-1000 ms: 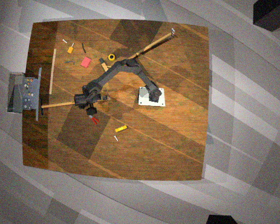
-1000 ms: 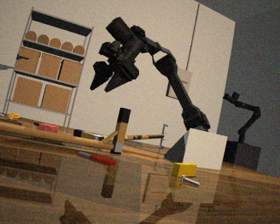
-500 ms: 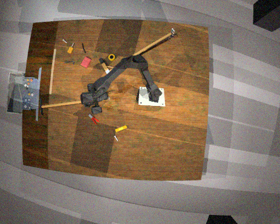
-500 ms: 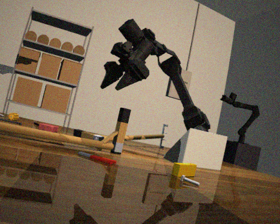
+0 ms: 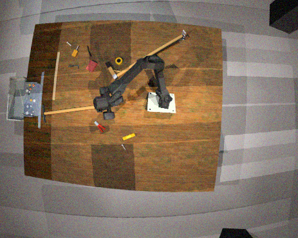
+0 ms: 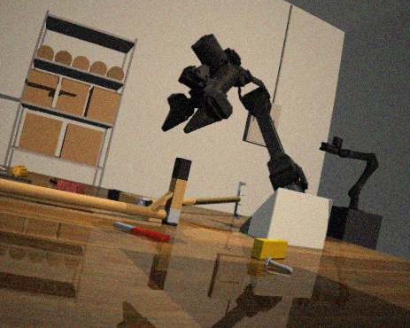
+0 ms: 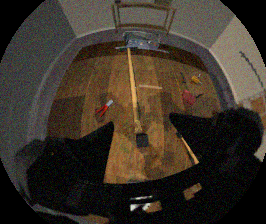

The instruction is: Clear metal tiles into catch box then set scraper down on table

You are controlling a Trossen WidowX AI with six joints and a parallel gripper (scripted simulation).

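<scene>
The long scraper [image 5: 70,110] [image 6: 65,198] [image 7: 133,87] lies on the table, its dark head near the plate and its upright, black-topped grip block [image 6: 177,190] [image 7: 142,140] at the near end. The bluish steel plate [image 5: 38,94] is at the left in the top view, with several small tiles [image 5: 34,101] on it, white, grey and orange. The clear catch box [image 5: 16,110] adjoins its far side; I see no tiles clearly inside it. My gripper [image 6: 175,131] [image 7: 142,120] is open and empty, high above the scraper's near end, its fingers pointing down and apart either side of the handle in the wrist view.
A second long wooden tool [image 5: 167,45] with a metal hooked end lies beyond the arm, its grip block on its side. Red pliers [image 5: 97,124] [image 7: 104,108], a yellow block [image 5: 129,137] [image 6: 270,248] and a wooden strip [image 5: 56,76] lie around the scraper.
</scene>
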